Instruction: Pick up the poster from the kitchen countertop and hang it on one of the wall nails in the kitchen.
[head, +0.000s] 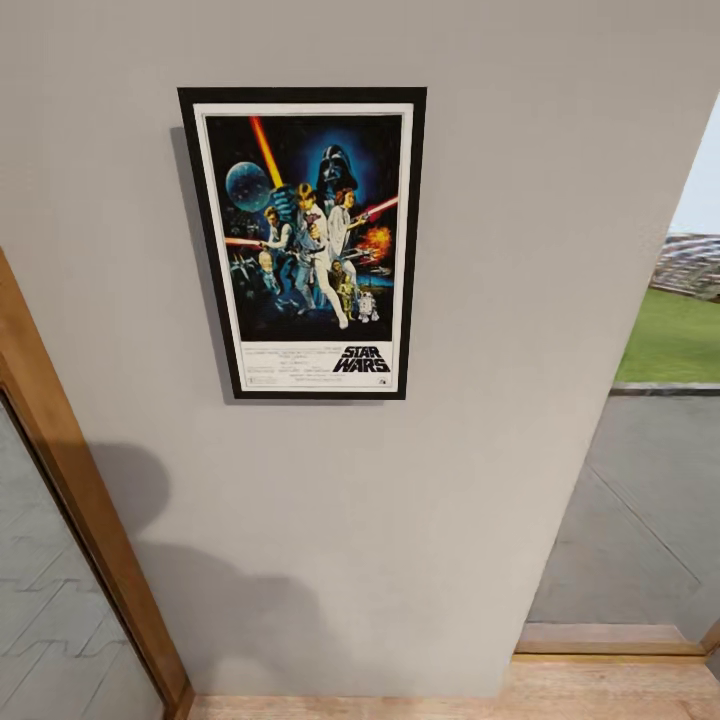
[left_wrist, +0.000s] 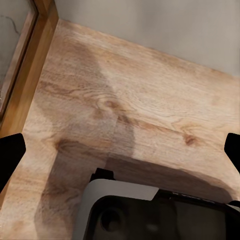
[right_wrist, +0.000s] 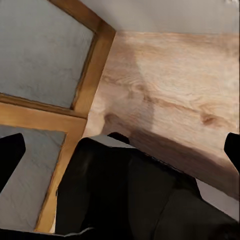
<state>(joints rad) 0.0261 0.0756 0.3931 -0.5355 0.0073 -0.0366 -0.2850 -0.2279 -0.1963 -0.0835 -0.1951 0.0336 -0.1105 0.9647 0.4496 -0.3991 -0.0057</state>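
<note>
Poster (head: 303, 245) hangs upright on the wall (head: 500, 200) ahead, long axis vertical. Both my grippers (left_wrist: 120, 150) (right_wrist: 120, 150) point down at the floor (left_wrist: 150, 100), spread, empty; neither arm is nearer.

Soft even light; a blurred shadow darkens the grey wall (head: 520, 200) low down.

A plain grey wall (head: 420, 500) meets a light wooden plank floor (head: 450, 700). A wooden door frame (head: 85, 520) stands at its left; an opening at its right shows grass (head: 675, 340) and pavement (head: 640, 520).
</note>
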